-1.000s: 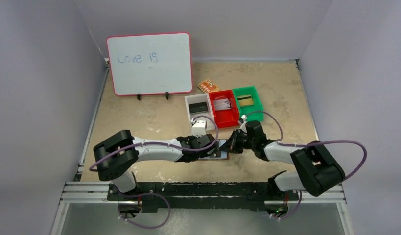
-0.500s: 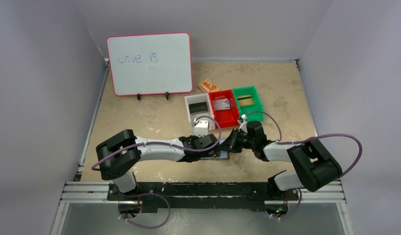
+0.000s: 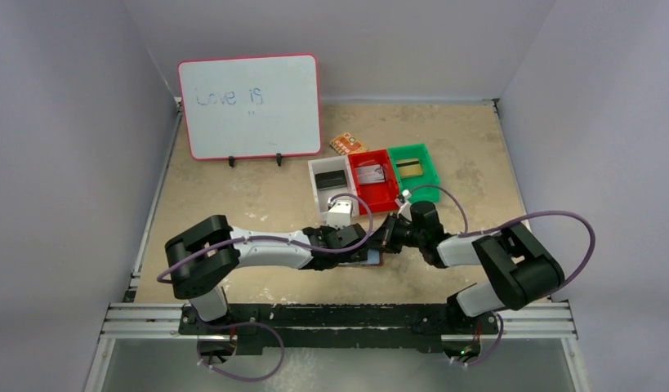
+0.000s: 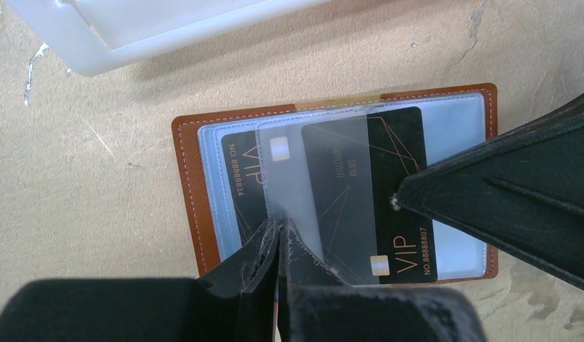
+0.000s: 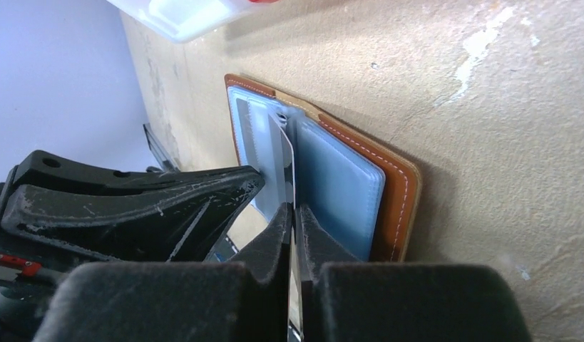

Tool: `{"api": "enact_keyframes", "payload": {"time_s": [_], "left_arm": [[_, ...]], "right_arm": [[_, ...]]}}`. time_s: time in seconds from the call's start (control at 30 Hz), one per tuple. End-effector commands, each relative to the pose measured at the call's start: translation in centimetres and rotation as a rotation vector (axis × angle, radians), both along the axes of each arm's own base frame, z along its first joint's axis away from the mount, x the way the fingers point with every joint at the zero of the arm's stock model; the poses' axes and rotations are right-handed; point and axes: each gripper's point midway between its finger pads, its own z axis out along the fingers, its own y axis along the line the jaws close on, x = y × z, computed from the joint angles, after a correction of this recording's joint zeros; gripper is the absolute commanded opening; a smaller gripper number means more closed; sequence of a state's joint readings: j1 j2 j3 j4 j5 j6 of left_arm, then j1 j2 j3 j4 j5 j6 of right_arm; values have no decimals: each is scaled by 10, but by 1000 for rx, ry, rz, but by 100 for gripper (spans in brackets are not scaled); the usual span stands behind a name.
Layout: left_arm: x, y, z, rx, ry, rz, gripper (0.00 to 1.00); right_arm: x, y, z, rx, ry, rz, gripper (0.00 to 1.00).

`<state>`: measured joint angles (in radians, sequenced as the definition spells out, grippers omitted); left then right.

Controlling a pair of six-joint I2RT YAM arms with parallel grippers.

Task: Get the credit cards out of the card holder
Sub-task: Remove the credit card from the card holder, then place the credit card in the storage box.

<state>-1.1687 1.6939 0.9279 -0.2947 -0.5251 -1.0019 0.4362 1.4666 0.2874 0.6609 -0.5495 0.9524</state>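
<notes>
Card holder (image 4: 192,214): open flat on counter (image 4: 96,178), just beside white bin (image 4: 96,50).
Left pincer (image 4: 278,231): together, tips on clear pocket (image 4: 296,178).
Right pincer (image 5: 294,214): clamped on black card (image 4: 388,164) edge; card tilted, half under that pocket.

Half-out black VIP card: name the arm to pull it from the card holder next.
Right. The right gripper pinches the half-out black VIP card at its edge and can probably draw back. The left gripper is shut, its tips on the card holder, apparently steadying it.

The leather-look card holder (image 4: 188,203) has glossy clear plastic pockets (image 4: 458,135) holding a smooth plastic credit card (image 4: 397,153).
</notes>
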Motion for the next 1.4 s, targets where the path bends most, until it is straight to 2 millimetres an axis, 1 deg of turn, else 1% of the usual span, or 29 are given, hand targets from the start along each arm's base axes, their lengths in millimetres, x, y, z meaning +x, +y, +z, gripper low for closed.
{"api": "enact_keyframes", "payload": {"time_s": [0.0, 0.07, 0.17, 0.23, 0.27, 0.33, 0.43, 0.53, 0.57, 0.6, 0.63, 0.7, 0.77, 0.87, 0.93, 1.0, 1.1, 1.13, 1.2, 1.27, 1.3, 1.37], "left_arm": [[-16, 18, -27, 105, 78, -12, 0], [-16, 20, -26, 111, 76, -9, 0], [-16, 21, -26, 112, 75, -8, 0], [-15, 20, -24, 105, 71, -8, 0], [-15, 19, -22, 101, 68, -9, 0], [-14, 16, -17, 84, 62, -10, 0], [-11, 8, -4, 38, 46, -19, 0], [-8, -5, 17, -29, 24, -33, 0], [-7, -7, 24, -50, 15, -34, 0], [-6, -9, 31, -64, 6, -34, 0], [-4, -9, 39, -77, -7, -29, 0], [0, -5, 53, -91, -35, -12, 1], [4, 2, 64, -104, -54, 9, 3], [11, 22, 77, -97, -86, 69, 4], [14, 41, 82, -79, -104, 115, 5], [18, 62, 89, -77, -117, 163, 8], [23, 97, 85, -61, -107, 239, 16], [25, 109, 84, -62, -102, 262, 19], [28, 129, 81, -68, -89, 307, 28], [30, 147, 81, -74, -80, 345, 37], [31, 156, 82, -73, -79, 364, 41], [32, 170, 84, -81, -81, 399, 52]], "right_arm": [[-2, 1, 9, 20, -15, 20, 0], [-1, -6, 8, -31, -21, -8, 0], [3, -22, 13, -137, -51, -50, 0], [7, -33, 21, -206, -90, -70, 0], [9, -38, 28, -234, -117, -81, 0], [15, -49, 49, -277, -189, -117, 0], [21, -59, 85, -312, -317, -137, 0], [31, -64, 133, -323, -522, -137, 0], [37, -68, 150, -334, -606, -157, 0], [43, -72, 167, -342, -686, -179, 0], [44, -71, 181, -331, -758, -179, 0], [48, -69, 201, -323, -879, -162, 0], [53, -64, 212, -326, -960, -138, 0], [63, -49, 217, -347, -1044, -37, 0], [71, -39, 217, -394, -1089, 38, 0], [82, -29, 218, -458, -1132, 81, 0], [90, -7, 223, -563, -1248, 172, 0], [92, 1, 222, -599, -1287, 214, 0], [101, 17, 211, -663, -1317, 300, 0], [114, 25, 201, -733, -1312, 340, 0], [120, 30, 202, -766, -1321, 355, 0], [126, 41, 194, -837, -1341, 430, 0]]}}
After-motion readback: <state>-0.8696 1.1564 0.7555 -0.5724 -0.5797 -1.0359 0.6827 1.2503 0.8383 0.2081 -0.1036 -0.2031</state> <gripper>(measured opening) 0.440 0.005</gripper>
